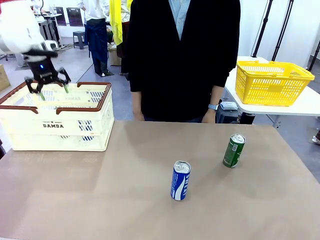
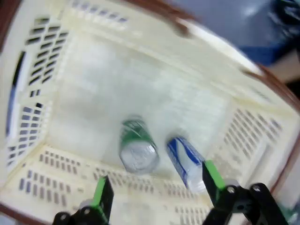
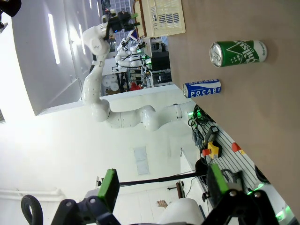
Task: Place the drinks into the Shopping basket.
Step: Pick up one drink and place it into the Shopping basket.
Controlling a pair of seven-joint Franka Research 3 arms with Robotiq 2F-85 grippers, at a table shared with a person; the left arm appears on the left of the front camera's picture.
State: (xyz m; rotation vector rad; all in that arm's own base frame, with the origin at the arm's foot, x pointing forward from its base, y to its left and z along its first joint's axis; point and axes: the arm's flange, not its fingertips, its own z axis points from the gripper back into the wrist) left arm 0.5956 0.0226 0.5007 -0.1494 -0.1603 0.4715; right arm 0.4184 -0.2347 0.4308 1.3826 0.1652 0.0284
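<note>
Open table (image 1: 100, 200) around blue can (image 1: 180, 180), green can (image 1: 233, 150); basket (image 1: 30, 126) far left.

left arm (image 1: 17, 30): white, rounded | left pincer (image 1: 54, 92): black | pads (image 1: 66, 88): green

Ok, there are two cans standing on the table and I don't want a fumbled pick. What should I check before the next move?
1. Left gripper open and empty above the Shopping basket: ok.
2. Green can in the basket upright and blue can in the basket lying on its floor: ok. Whether they are at rest: cannot tell, the left wrist view is blurred.
3. Blue can on the table upright with nothing touching it: ok.
4. Green can on the table upright and apart from the blue one: ok.
5. Right gripper open and empty: ok.
6. Person's hand at the far edge, away from both table cans: ok.
</note>
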